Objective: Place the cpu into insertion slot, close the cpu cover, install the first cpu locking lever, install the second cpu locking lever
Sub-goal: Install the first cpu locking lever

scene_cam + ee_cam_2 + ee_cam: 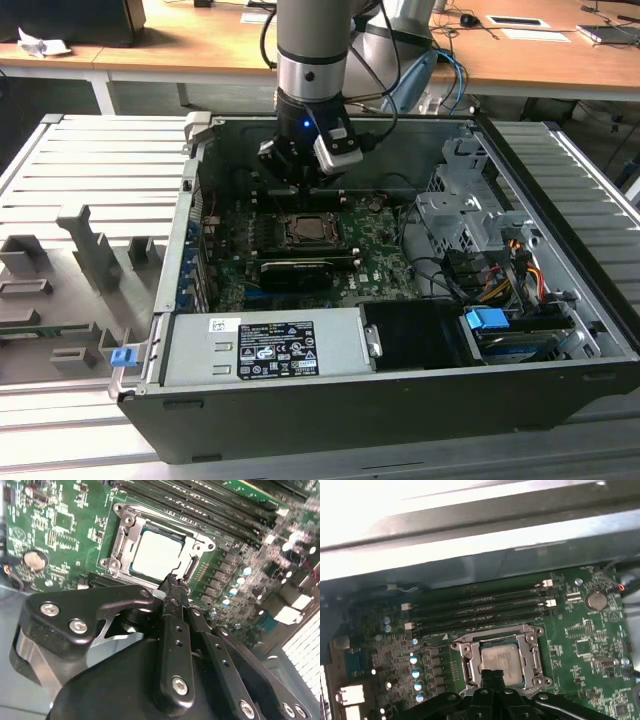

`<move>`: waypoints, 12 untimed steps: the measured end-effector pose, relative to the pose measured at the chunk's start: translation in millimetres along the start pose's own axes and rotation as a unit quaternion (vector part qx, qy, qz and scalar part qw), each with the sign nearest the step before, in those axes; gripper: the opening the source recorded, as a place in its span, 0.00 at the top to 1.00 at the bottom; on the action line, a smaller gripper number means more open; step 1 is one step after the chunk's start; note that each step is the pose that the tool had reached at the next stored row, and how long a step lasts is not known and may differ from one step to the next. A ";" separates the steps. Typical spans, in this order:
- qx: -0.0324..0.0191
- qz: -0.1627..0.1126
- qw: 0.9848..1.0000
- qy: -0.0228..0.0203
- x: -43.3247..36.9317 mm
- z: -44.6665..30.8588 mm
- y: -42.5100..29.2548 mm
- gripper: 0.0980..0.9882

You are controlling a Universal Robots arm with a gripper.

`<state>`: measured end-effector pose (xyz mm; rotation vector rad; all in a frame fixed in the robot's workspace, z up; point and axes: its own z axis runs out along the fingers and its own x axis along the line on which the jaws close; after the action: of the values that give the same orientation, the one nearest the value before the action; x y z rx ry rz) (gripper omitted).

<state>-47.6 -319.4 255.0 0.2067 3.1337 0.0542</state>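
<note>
The cpu [159, 552] [500, 659], a pale silvery square, lies in the insertion slot [312, 231] on the green board. The cpu cover [119, 541] [536, 652], a silver frame, lies flat around it with the cpu showing through its cut-out. My gripper [172, 581] [492, 672] is shut with nothing seen between its fingers. Its narrow black tips hover over the socket, well above the cover. In the exterior view the gripper [299, 188] reaches down inside the open computer case, above the socket.
Memory slots [480, 605] run beside the socket, close to the case wall [470, 545]. A long black card [297, 272] lies in front of the socket. A power supply [265, 345], a metal drive cage [470, 220] and cables [500, 270] crowd the case.
</note>
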 end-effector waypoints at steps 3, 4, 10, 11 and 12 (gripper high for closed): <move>0.000 -0.036 0.999 0.001 0.0 0.1 0.0 0.99; 0.000 -0.043 0.999 0.001 0.1 0.1 0.0 0.99; 0.000 -0.048 0.999 -0.001 17.5 0.0 -2.5 0.99; 0.000 -0.048 0.999 -0.002 20.7 0.0 -2.9 0.99; 0.000 -0.048 0.999 -0.002 21.8 -0.6 -3.0 0.99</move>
<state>-69.6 -319.5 255.5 0.0554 3.1335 0.0532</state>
